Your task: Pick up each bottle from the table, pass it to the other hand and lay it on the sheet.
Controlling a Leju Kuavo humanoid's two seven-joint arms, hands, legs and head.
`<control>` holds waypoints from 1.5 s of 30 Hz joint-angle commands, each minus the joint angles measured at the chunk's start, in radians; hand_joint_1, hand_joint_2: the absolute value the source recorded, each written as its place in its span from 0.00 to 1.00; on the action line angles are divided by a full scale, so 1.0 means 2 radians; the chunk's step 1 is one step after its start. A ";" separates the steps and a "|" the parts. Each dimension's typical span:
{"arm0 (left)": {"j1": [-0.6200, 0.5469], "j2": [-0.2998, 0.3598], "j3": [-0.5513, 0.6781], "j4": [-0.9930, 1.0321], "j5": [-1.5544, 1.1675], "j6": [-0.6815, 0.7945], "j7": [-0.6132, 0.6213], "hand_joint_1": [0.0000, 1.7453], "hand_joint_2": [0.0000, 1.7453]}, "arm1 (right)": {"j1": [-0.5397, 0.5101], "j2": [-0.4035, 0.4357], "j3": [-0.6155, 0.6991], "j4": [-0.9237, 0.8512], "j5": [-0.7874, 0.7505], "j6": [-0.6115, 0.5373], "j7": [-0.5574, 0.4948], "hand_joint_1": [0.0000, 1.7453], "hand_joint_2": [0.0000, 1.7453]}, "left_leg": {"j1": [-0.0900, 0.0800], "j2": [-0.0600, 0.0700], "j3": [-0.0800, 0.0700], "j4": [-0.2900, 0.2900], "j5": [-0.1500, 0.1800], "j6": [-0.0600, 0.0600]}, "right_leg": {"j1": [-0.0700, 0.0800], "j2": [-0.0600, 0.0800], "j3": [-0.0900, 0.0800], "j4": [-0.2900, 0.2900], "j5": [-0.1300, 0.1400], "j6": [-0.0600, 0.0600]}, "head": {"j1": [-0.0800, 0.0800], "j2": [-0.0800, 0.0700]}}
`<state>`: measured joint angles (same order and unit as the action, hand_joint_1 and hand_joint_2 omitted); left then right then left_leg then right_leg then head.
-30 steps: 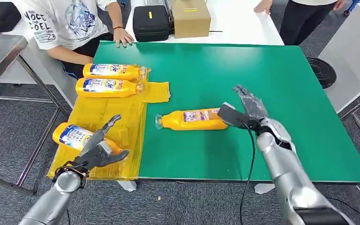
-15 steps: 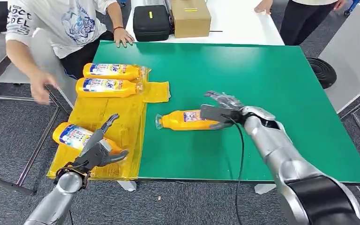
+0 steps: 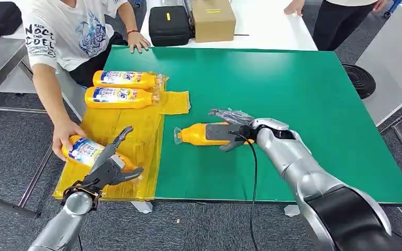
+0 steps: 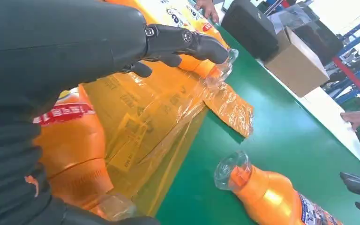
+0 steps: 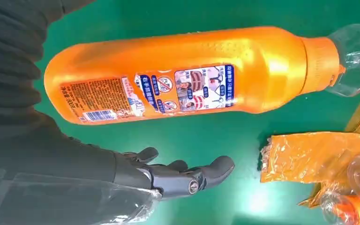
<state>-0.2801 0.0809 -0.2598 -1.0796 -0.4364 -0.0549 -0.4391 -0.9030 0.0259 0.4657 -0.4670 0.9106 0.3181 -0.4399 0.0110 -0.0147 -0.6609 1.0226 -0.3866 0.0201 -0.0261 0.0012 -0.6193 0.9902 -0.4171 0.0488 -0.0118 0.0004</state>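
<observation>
An orange bottle (image 3: 214, 134) is lying on the green desk (image 3: 303, 99), its long axis running left to right, cap toward the yellow sheet (image 3: 131, 130). The right hand (image 3: 231, 125) is hovering over its base end, fingers (image 5: 187, 176) spread wide and holding nothing.

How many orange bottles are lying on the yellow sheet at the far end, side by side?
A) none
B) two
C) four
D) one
B: two orange bottles lie side by side at the far end of the yellow sheet; a third, nearer one has a person's hand on it.
</observation>
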 commanded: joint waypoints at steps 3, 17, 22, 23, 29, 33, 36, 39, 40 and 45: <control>-0.004 -0.008 0.015 0.014 -0.002 -0.002 0.004 0.00 1.00 | -0.030 -0.029 0.034 0.052 -0.017 -0.011 0.017 0.00 1.00 | 0.001 -0.001 0.004 0.000 -0.002 0.000 | 0.001 -0.002 0.005 -0.001 -0.002 -0.002 | 0.000 0.000; 0.016 -0.019 0.018 -0.002 -0.003 0.001 0.005 0.00 1.00 | -0.017 -0.041 0.033 0.075 -0.024 -0.035 0.060 0.00 1.00 | 0.000 0.000 0.001 0.000 -0.001 0.000 | 0.000 0.000 0.001 0.000 -0.001 -0.001 | 0.000 0.000; 0.015 -0.019 0.017 -0.002 -0.005 -0.001 0.006 0.00 1.00 | -0.019 -0.042 0.033 0.078 -0.025 -0.032 0.063 0.00 1.00 | 0.000 0.000 0.001 0.000 -0.001 0.000 | 0.000 -0.001 0.001 0.000 -0.001 -0.001 | 0.000 0.000; 0.014 -0.020 0.017 -0.002 -0.006 -0.002 0.007 0.00 1.00 | -0.018 -0.043 0.032 0.079 -0.025 -0.030 0.064 0.00 1.00 | 0.000 0.000 0.001 0.000 0.000 0.000 | 0.000 0.000 0.001 0.000 0.000 -0.001 | 0.000 0.000; 0.003 -0.022 0.016 0.008 -0.009 -0.007 0.008 0.00 1.00 | -0.016 -0.040 0.028 0.090 -0.032 -0.024 0.073 0.00 1.00 | 0.000 0.000 0.001 0.000 0.000 0.000 | 0.000 -0.001 0.001 0.000 -0.001 -0.001 | 0.000 0.000; 0.002 -0.018 0.017 0.012 -0.009 -0.008 0.008 0.00 1.00 | -0.022 -0.032 0.030 0.092 -0.032 -0.019 0.074 0.00 1.00 | 0.000 0.000 0.002 0.000 -0.001 0.000 | 0.001 0.000 0.002 0.000 -0.001 -0.001 | 0.000 0.000; 0.002 -0.018 0.016 0.013 -0.009 -0.009 0.007 0.00 1.00 | -0.023 -0.031 0.028 0.092 -0.033 -0.019 0.075 0.00 1.00 | 0.000 0.000 0.001 0.000 0.000 0.000 | 0.000 0.000 0.001 0.000 0.000 -0.001 | 0.000 0.000; -0.004 -0.017 0.013 0.024 -0.009 -0.011 0.006 0.00 1.00 | -0.026 -0.029 0.027 0.094 -0.033 -0.026 0.083 0.00 1.00 | 0.000 0.000 0.001 0.000 0.000 0.000 | 0.000 0.000 0.001 0.000 0.000 -0.001 | 0.000 0.000; -0.005 -0.017 0.012 0.024 -0.009 -0.011 0.006 0.00 1.00 | -0.028 -0.029 0.027 0.094 -0.033 -0.025 0.084 0.00 1.00 | 0.000 0.000 0.002 0.000 -0.001 0.000 | 0.001 0.000 0.002 0.000 -0.001 -0.001 | 0.000 0.000; -0.019 -0.018 0.008 0.042 -0.009 -0.014 0.003 0.00 1.00 | -0.034 -0.031 0.029 0.093 -0.032 -0.024 0.086 0.00 1.00 | 0.000 0.000 0.002 0.000 -0.001 0.000 | 0.001 0.000 0.002 0.000 -0.001 -0.002 | 0.000 0.000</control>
<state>-0.2435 0.0553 -0.2457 -1.0986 -0.4517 -0.0728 -0.4307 -0.9087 -0.0477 0.4997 -0.3551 0.8438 0.2651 -0.2792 0.0110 -0.0148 -0.6610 1.0226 -0.3866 0.0201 -0.0258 0.0011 -0.6194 0.9901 -0.4171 0.0488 -0.0118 0.0004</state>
